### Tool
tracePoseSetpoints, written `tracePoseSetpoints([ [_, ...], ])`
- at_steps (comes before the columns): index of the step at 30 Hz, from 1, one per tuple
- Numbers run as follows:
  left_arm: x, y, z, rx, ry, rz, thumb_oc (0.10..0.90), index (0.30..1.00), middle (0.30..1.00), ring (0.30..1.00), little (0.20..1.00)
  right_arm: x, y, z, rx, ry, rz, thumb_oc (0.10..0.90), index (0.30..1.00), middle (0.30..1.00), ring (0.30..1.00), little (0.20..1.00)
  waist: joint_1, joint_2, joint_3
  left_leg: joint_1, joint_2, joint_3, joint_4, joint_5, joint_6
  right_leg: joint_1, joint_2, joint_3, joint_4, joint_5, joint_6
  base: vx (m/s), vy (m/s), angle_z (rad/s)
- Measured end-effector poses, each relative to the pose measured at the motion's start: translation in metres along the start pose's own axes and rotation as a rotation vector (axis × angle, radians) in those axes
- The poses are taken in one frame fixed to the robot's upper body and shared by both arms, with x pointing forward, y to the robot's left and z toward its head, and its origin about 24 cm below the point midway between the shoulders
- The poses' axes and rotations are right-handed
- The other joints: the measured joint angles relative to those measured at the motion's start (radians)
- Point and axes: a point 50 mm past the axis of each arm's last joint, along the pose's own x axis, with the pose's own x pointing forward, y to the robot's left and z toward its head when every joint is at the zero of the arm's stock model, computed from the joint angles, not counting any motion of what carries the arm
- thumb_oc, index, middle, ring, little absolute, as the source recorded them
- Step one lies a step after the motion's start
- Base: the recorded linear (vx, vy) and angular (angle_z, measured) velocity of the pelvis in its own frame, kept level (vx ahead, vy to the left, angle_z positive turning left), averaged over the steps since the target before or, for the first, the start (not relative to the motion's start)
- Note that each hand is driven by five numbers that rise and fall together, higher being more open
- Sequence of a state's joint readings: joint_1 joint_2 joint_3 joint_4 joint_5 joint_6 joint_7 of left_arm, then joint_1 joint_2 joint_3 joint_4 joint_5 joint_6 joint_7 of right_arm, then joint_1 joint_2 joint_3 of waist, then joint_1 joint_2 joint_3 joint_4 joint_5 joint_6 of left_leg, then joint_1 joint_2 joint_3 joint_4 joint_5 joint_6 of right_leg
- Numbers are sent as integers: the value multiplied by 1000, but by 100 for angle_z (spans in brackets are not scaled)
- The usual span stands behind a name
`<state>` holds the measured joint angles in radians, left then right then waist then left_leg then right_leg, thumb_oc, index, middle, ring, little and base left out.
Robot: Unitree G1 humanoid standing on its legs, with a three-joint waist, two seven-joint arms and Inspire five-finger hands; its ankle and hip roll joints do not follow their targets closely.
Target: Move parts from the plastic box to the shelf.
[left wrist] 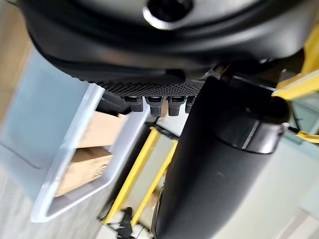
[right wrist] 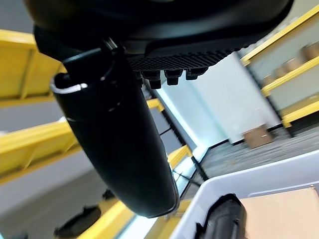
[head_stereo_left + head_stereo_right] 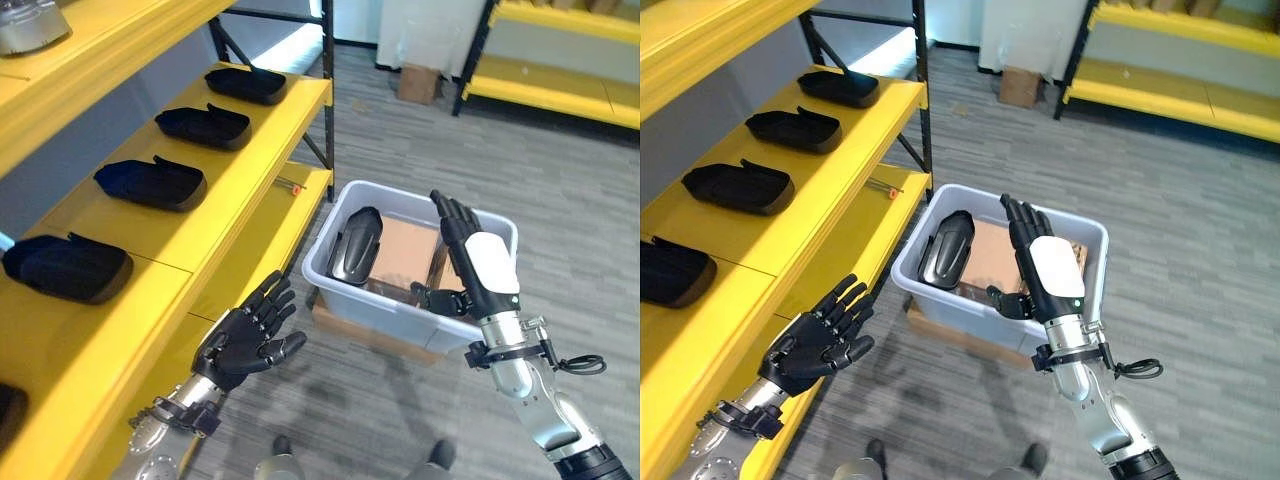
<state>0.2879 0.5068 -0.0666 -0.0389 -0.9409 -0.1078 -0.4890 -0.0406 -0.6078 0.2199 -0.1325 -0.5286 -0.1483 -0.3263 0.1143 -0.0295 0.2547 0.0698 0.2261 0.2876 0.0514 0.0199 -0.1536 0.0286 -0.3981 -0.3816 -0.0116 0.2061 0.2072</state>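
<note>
Left eye view: your plastic box (image 3: 335, 262), pale grey, sits on a cardboard carton on the floor at about 3 o'clock from the yellow shelf (image 3: 250, 150). One black part (image 3: 355, 243) leans upright inside the box at its 9 o'clock end, beside a brown cardboard block (image 3: 405, 252). Five more black parts lie in a row along the shelf, the nearest at 8 o'clock (image 3: 65, 267), the farthest at 11 o'clock (image 3: 245, 83). Your right hand (image 3: 478, 262) stands upright at the box's 3 o'clock end, fingers straight, thumb spread, holding nothing. Your left hand (image 3: 245, 338) hovers at 7 o'clock from the box, near the shelf edge, fingers loosely spread and empty.

Right eye view: same layout; a small cardboard carton (image 3: 1018, 85) rests on the floor at 12 o'clock, near a second yellow rack (image 3: 1180, 60).

Left wrist view: you see the thumb (image 1: 219, 164) extended and the fingers straight, nothing held; the box rim shows past them with cardboard inside.

Right wrist view: the thumb (image 2: 114, 144) is out, the fingers uncurled and empty; the box and its black part show beyond.
</note>
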Motion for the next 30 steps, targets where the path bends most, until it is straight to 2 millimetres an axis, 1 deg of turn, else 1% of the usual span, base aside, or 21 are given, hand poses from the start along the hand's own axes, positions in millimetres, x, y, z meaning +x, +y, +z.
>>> tracePoseSetpoints([
  [1, -1, -7, -7, -32, 5, -17, 900, 1000, 1000, 1000, 1000, 0, -5, -2, -28, -10, 18, 900, 1000, 1000, 1000, 1000, -6, 40, -7, 1, 38, -3, -10, 13, 13, -6, 43, -3, 10, -20, -13, 173, -284, -6],
  [3, 2, -20, -18, -70, 36, -98, 900, 1000, 1000, 1000, 1000, 1, -14, -8, -79, -20, 63, 900, 1000, 1000, 1000, 1000, -34, 72, -7, -10, 76, -6, -7, 35, 40, -13, 84, -4, 37, -54, -27, 178, -407, 5],
  [4, 7, -28, -20, -86, 36, -167, 900, 1000, 1000, 1000, 1000, 4, -18, -12, -112, -24, 89, 900, 1000, 1000, 1000, 1000, -66, 85, -11, -53, 89, -48, 51, 55, 44, -50, 86, 24, 124, -122, -27, 144, -330, 18],
  [6, 13, -33, -15, -94, 14, -216, 900, 1000, 1000, 1000, 1000, 4, -18, -15, -121, -18, 107, 900, 1000, 1000, 1000, 1000, -72, 75, -5, -70, 100, -71, 66, 68, 63, -86, 92, 55, 194, -175, -30, 153, -256, 15],
  [8, 18, -33, -9, -86, -12, -232, 900, 1000, 1000, 1000, 1000, 6, -12, -10, -109, -45, 136, 900, 1000, 1000, 1000, 1000, -85, 62, 1, -82, 117, -71, 74, 98, 105, -152, 110, 111, 325, -272, -39, 210, -379, 15],
  [9, 20, -32, -6, -70, -18, -231, 900, 1000, 1000, 1000, 1000, 5, -8, -6, -96, -76, 152, 900, 1000, 1000, 1000, 1000, -87, 57, 2, -93, 124, -68, 71, 117, 132, -187, 123, 137, 385, -323, -61, 221, -360, 32],
  [10, 23, -30, -2, -52, -29, -232, 900, 1000, 1000, 1000, 1000, 4, -4, -2, -83, -104, 170, 900, 1000, 1000, 1000, 1000, -90, 46, 6, -115, 127, -61, 59, 161, 167, -222, 129, 152, 438, -363, -84, 171, -314, 46],
  [12, 26, -30, -1, -49, -35, -233, 900, 1000, 1000, 1000, 1000, 3, 1, 2, -74, -126, 200, 900, 1000, 1000, 1000, 1000, -86, 43, 10, -131, 132, -20, -5, 284, 188, -242, 140, 129, 462, -385, -114, 106, -236, 51],
  [14, 28, -31, -2, -48, -24, -246, 900, 1000, 1000, 1000, 1000, 4, 2, 3, -72, -138, 205, 900, 1000, 1000, 1000, 1000, -93, 31, 23, -171, 142, 73, -35, 443, 188, -250, 125, 80, 466, -390, -165, 107, -199, 61],
  [15, 29, -33, -6, -55, -5, -255, 900, 1000, 1000, 1000, 1000, 3, 2, 1, -83, -140, 212, 900, 1000, 1000, 1000, 1000, -99, 25, 27, -204, 143, 87, 26, 445, 175, -247, 119, 54, 462, -393, -175, 88, -118, 49],
  [16, 29, -34, -9, -61, 7, -259, 900, 1000, 1000, 1000, 1000, 2, 2, 1, -93, -145, 216, 900, 1000, 1000, 1000, 1000, -104, 20, 29, -225, 141, 88, 84, 417, 151, -241, 113, 45, 459, -398, -176, 100, -61, 32],
  [17, 29, -36, -14, -69, 27, -266, 900, 1000, 1000, 1000, 1000, 2, 1, 0, -105, -158, 222, 900, 1000, 1000, 1000, 1000, -109, 15, 33, -254, 123, 64, 215, 292, 80, -221, 108, 55, 443, -397, -172, 91, -9, 12],
  [18, 27, -37, -16, -74, 38, -272, 900, 1000, 1000, 1000, 1000, 1, 0, 0, -112, -168, 225, 900, 1000, 1000, 1000, 1000, -108, 20, 34, -262, 93, 42, 272, 200, 62, -208, 118, 60, 422, -381, -178, 197, 5, -21],
  [19, 26, -38, -17, -75, 43, -278, 900, 1000, 1000, 1000, 1000, 1, -2, 0, -119, -184, 223, 900, 1000, 1000, 1000, 1000, -108, 30, 32, -249, 26, -12, 277, 90, 59, -205, 130, 84, 385, -361, -179, 230, 55, -35],
  [20, 26, -38, -15, -68, 45, -281, 900, 1000, 1000, 1000, 1000, 1, -3, 0, -121, -187, 223, 900, 1000, 1000, 1000, 1000, -109, 42, 31, -232, 7, -7, 251, 69, 77, -200, 136, 89, 369, -351, -175, 290, 99, -37],
  [22, 25, -34, -10, -48, 36, -259, 900, 1000, 1000, 1000, 1000, -1, -2, -1, -124, -185, 236, 900, 1000, 1000, 1000, 1000, -108, 57, 34, -182, 16, 4, 200, 72, 69, -155, 164, 77, 308, -310, -148, 350, 184, -5],
  [24, 25, -31, -6, -39, 21, -244, 900, 1000, 1000, 1000, 1000, -3, -1, -2, -122, -180, 245, 900, 1000, 1000, 1000, 1000, -98, 54, 43, -204, 34, -11, 290, 71, 67, -92, 163, 59, 247, -286, -148, 374, 224, 7],
  [25, 17, -29, -6, -40, 18, -230, 900, 1000, 1000, 1000, 1000, -4, -3, 0, -123, -197, 242, 900, 1000, 1000, 1000, 1000, -84, 62, 42, -186, 53, -20, 221, 52, 47, -50, 169, 64, 228, -291, -137, 451, 291, -1],
  [27, 16, -30, -8, -50, 18, -243, 900, 1000, 1000, 1000, 1000, -2, -9, -1, -140, -202, 225, 900, 1000, 1000, 1000, 1000, -84, 94, 46, -175, 77, -21, 89, 80, 55, -52, 166, 74, 268, -339, -127, 389, 267, -3],
  [29, 13, -30, -11, -61, 28, -252, 900, 1000, 1000, 1000, 1000, -7, -6, -3, -135, -186, 239, 900, 1000, 1000, 1000, 1000, -81, 101, 43, -172, 77, 17, 11, 81, 70, -47, 139, 87, 321, -375, -85, 315, 237, -10],
  [30, 12, -29, -11, -57, 31, -257, 900, 1000, 1000, 1000, 1000, -12, -1, -3, -114, -168, 249, 900, 1000, 1000, 1000, 1000, -81, 88, 48, -151, 67, 45, 39, 109, 37, -35, 112, 100, 347, -388, -54, 337, 276, -9],
])
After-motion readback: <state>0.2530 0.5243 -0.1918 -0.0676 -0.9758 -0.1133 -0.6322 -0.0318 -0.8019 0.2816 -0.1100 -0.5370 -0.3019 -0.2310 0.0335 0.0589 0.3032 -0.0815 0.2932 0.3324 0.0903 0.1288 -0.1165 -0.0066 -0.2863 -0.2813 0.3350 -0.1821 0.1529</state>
